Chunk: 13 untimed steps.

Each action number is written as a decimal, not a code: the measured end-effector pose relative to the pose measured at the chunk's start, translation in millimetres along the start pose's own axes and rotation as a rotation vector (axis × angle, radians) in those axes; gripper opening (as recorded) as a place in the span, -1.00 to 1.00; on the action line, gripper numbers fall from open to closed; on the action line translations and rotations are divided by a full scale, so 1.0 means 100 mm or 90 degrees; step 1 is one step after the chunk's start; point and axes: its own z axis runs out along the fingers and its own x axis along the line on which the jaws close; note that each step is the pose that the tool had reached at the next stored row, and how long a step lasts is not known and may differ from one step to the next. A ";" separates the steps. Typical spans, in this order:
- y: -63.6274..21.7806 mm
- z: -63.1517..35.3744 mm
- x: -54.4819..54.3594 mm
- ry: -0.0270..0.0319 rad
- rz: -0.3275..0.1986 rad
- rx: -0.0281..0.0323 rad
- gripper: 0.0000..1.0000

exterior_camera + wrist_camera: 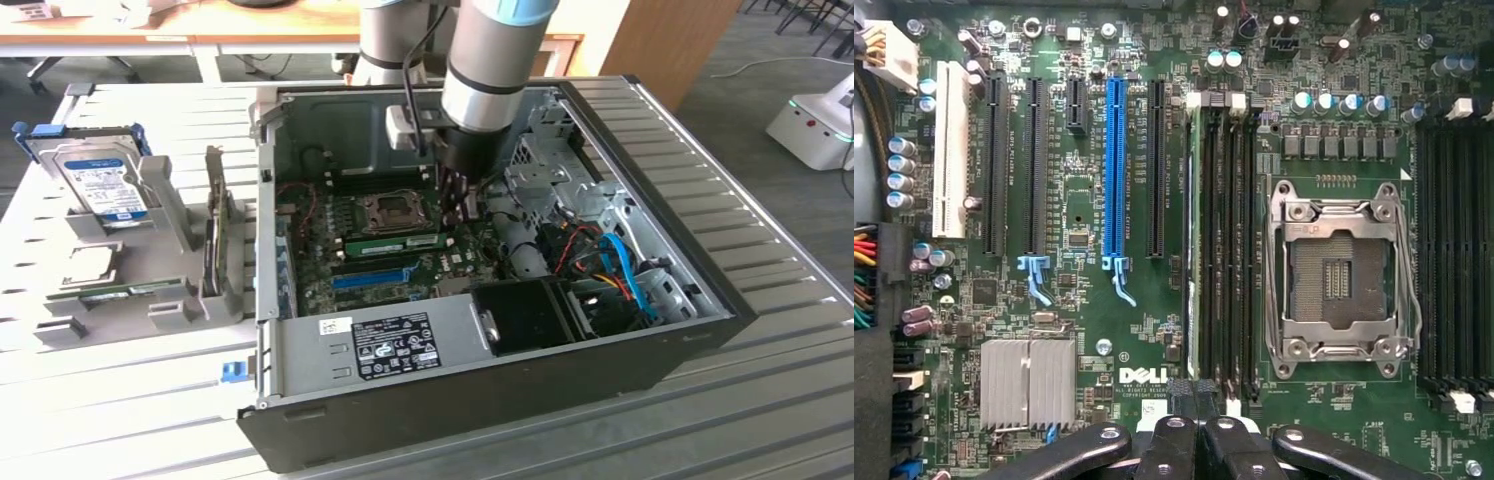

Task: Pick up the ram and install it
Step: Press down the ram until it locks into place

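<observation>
A ribbed pale table point(120, 400) takes up the foreground, with wooden desks behind it; at the exterior view's left a hard drive point(107, 185) with a blue label stands in a grey holder point(158, 200); right of that lies the open computer case point(534, 400), its motherboard exposed. Inside, the ram point(396, 245) stands on edge in a memory slot, between the processor socket point(395, 208) and the blue slot point(370, 277); the gripper point(462, 212) hangs at the stick's right-hand end, fingers pressed together with nothing between them; whether it touches the ram I cannot tell.

Green ram point(394, 243), edge-up, on motherboard point(1144, 330)
</observation>
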 end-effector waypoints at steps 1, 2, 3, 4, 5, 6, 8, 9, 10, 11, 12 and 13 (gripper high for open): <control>0.000 0.005 0.00 0.0000 0.000 0.0000 -0.79; 0.000 0.007 0.00 0.0001 0.000 0.0000 -0.79; 0.000 0.007 0.00 0.0002 0.000 -0.0001 -0.79; 0.000 0.008 0.00 0.0001 0.000 -0.0001 -0.79; 0.000 0.008 0.00 0.0001 0.000 0.0000 -0.79; 0.000 0.009 0.00 0.0000 0.000 0.0000 -0.79; 0.000 0.010 0.00 -0.0002 0.000 0.0000 -0.79; 0.001 0.012 -0.02 -0.0003 0.000 0.0001 -0.79; 0.001 0.013 -0.03 -0.0001 0.000 0.0000 -0.79; 0.000 0.015 -0.04 0.0000 0.000 0.0000 -0.79; 0.000 0.017 -0.06 -0.0001 0.000 0.0000 -0.79; 0.000 0.018 -0.06 -0.0001 0.000 0.0000 -0.79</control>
